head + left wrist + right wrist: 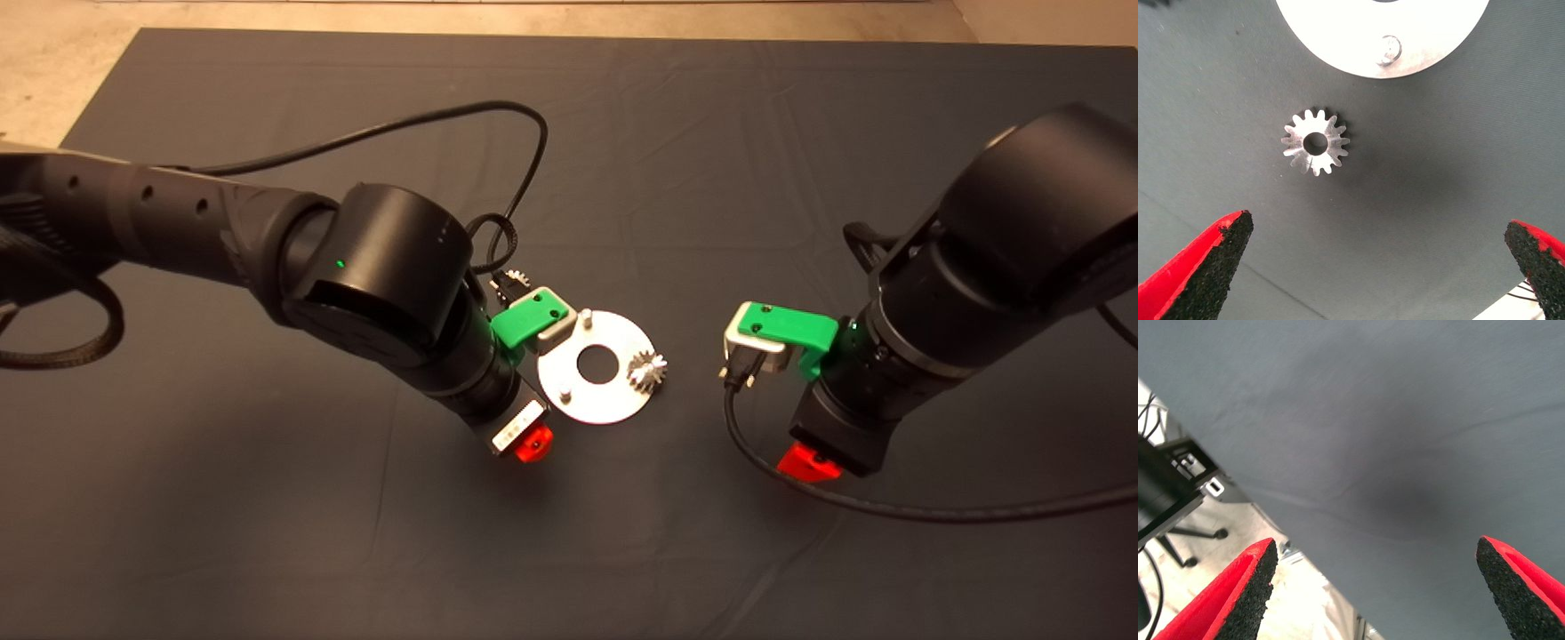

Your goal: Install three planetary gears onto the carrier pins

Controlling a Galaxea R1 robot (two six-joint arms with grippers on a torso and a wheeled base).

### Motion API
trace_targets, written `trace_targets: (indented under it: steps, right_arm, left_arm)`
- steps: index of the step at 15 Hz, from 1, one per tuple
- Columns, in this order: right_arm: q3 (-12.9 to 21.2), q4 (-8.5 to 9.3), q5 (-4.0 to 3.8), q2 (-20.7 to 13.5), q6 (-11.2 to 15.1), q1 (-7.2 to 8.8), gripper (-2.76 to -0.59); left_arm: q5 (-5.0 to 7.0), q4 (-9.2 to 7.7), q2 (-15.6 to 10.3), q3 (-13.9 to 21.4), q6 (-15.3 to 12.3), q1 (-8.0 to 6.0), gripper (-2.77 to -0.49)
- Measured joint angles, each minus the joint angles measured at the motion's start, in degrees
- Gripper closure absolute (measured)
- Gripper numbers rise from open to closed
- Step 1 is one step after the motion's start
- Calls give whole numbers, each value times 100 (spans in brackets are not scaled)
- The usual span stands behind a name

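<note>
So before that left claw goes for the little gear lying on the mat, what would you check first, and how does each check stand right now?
1. Left claw open wide enough for the gear: ok, its red fingers stand far apart.
2. Loose gear lying flat, bore up, nothing on it: ok, it rests on the mat just off the disc.
3. Gear centred between the fingers: not ok, it sits nearer one finger.
4. Free pins to receive it: ok, two bare pins show; one gear already sits at the disc's far edge.
5. Right claw out of the way: ok, open over bare mat, away from the disc.
6. Third gear located: ok, it shows partly behind the left wrist's camera.
</note>
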Motion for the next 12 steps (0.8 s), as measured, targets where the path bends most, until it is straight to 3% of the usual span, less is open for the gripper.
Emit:
trace_targets:
  steps: [4,8,9,12]
  right_arm:
    - [172,0,-1,1,178,-108,-220]
    - [224,0,-1,1,272,-134,-220]
    - [230,0,0,1,274,-133,-220]
    - [257,0,0,-2,276,-133,-220]
  left_arm:
    - [2,11,-69,33,36,-39,-275]
    - [0,50,-93,-100,337,-32,-275]
    - [2,132,-90,-162,372,10,-275]
    - [0,438,-46,-355,584,317,-275]
